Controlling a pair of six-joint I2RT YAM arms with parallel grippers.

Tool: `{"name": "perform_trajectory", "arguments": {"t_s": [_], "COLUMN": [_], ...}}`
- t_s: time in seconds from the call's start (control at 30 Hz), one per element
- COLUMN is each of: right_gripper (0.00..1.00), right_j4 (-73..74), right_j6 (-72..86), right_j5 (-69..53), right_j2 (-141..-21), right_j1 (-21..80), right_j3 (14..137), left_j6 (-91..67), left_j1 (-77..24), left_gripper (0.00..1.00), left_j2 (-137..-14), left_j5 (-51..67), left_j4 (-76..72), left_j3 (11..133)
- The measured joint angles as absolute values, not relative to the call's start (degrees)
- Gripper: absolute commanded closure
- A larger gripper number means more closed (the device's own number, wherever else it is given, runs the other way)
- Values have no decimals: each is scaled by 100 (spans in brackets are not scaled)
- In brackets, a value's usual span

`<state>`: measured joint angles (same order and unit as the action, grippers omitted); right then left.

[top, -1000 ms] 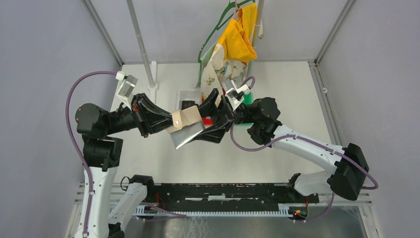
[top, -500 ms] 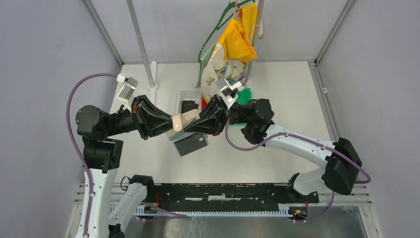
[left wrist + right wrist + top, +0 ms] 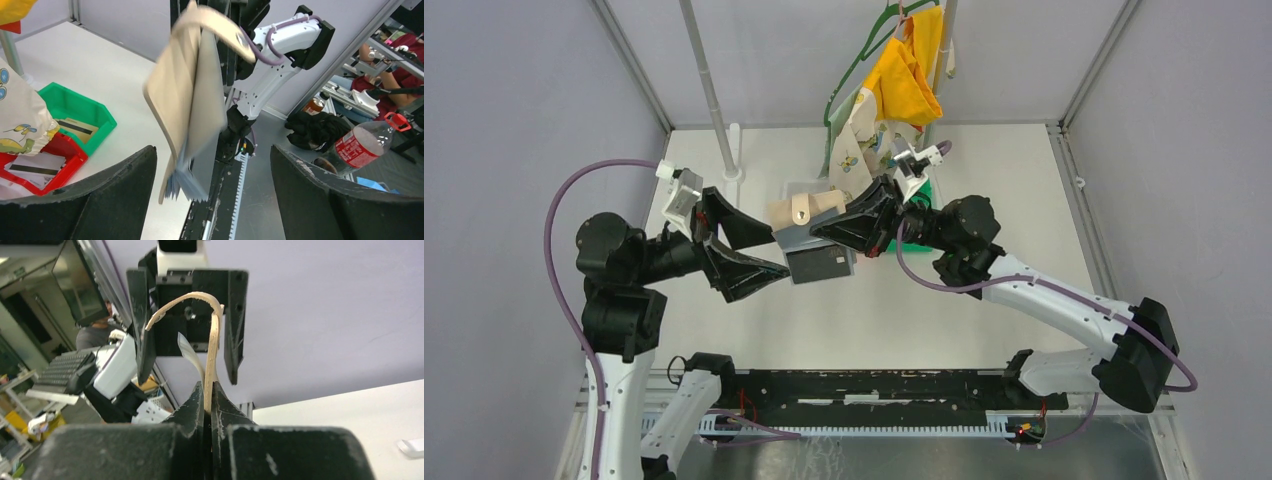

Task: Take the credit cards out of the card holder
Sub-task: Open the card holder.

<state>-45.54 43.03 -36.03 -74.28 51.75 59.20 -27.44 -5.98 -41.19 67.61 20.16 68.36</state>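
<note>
The tan card holder (image 3: pixel 802 211) hangs in the air over the table's middle, with my right gripper (image 3: pixel 826 228) shut on its edge. Clear sleeves dangle beneath it, and a dark credit card (image 3: pixel 819 265) shows in them. My left gripper (image 3: pixel 759 252) stands open just left of the holder and touches nothing. In the left wrist view the holder (image 3: pixel 187 90) hangs between the spread fingers (image 3: pixel 100 200), sleeves (image 3: pixel 184 181) fanned at its bottom. The right wrist view shows the tan leather (image 3: pixel 215 340) pinched between the shut fingertips (image 3: pixel 197 400). Other cards lie in the green bin (image 3: pixel 75 128) and red bin (image 3: pixel 32 166).
A white bin (image 3: pixel 796 188), a red bin (image 3: pixel 60 147) and a green bin (image 3: pixel 55 100) sit behind the holder. Clothes (image 3: pixel 904 75) hang from a hanger at the back, next to an upright pole (image 3: pixel 709 90). Grey walls close the table in on three sides.
My left gripper let go of the card holder and opened wide. My right gripper shut on the holder and carried it up and toward the back.
</note>
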Motion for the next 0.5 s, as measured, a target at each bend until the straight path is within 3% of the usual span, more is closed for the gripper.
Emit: {"name": "perform_trajectory", "arguments": {"t_s": [0.17,0.5], "right_gripper": [100,100], "right_j4": [-4762,-5522], "right_j6": [4694,5419], "right_j5": [-3055,-2276], "right_j2": [-7227,-7732], "right_j1": [5172,5671], "right_j3": [5658,5332], "left_j6": [-2534,-3328], "left_j1": [-598,-598], "left_gripper": [18,7], "left_j2": [-3730,-3365], "left_j5": [6755,6434], "left_j4": [2073,1149], "left_j3": [6482,5369]}}
